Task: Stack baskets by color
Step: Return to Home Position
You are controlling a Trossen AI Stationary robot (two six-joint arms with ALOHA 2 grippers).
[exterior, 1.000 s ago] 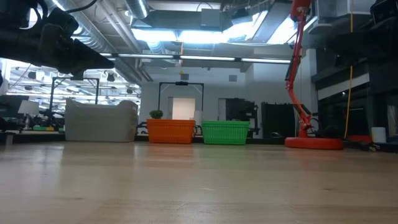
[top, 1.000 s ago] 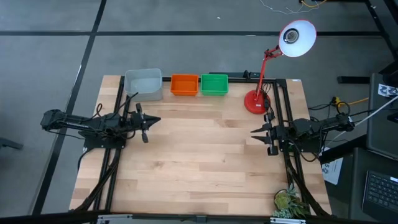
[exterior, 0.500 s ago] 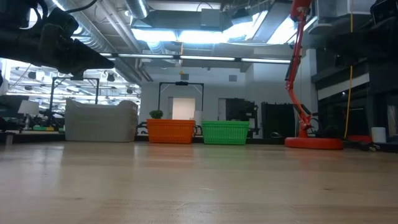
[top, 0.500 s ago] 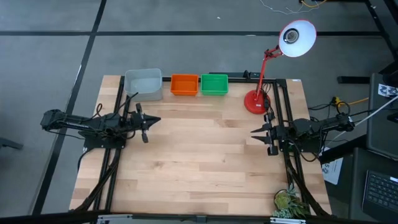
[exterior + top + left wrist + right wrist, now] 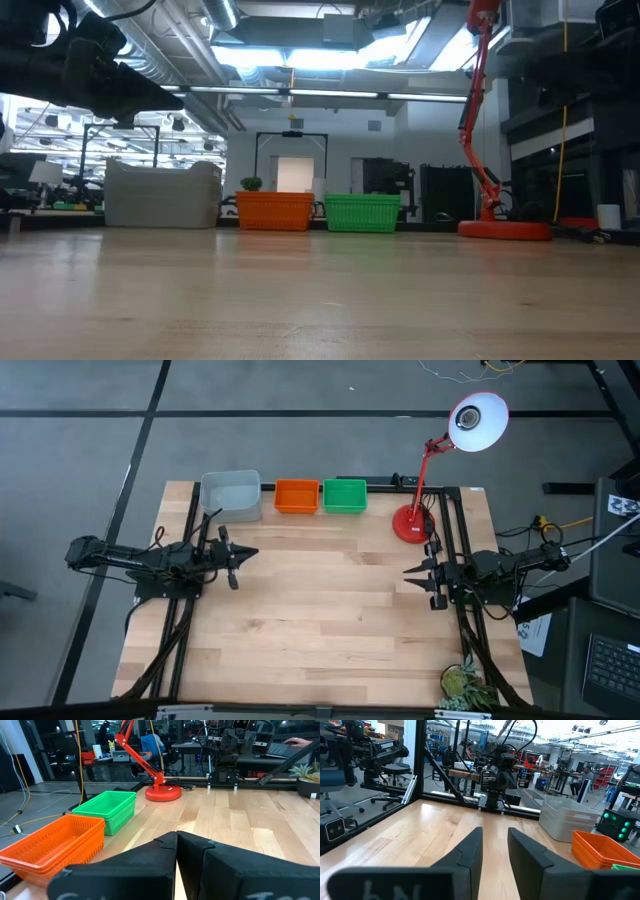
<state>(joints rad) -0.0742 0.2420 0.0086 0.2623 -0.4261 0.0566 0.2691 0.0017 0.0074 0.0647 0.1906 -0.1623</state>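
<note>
A large bin and two stacks of baskets stand in a row along the table's far edge: pale grey-white (image 5: pixel 231 494) on the left, orange (image 5: pixel 296 496) in the middle, green (image 5: pixel 345 495) on the right. Their bottoms rest on the wood. In the low view they show as grey-white (image 5: pixel 162 194), orange (image 5: pixel 274 211) and green (image 5: pixel 362 212). My left gripper (image 5: pixel 252 553) hovers at the table's left side, shut, its fingers (image 5: pixel 176 851) together. My right gripper (image 5: pixel 408 575) hovers at the right side, open, with a narrow gap (image 5: pixel 495 849) and nothing in it. Both point level toward the table's middle.
A red desk lamp (image 5: pixel 412 523) stands at the far right, its white shade (image 5: pixel 477 422) raised beyond the table's far edge. A small plant (image 5: pixel 464 686) sits at the near right corner. Bare wood (image 5: pixel 330 610) spreads between the two grippers.
</note>
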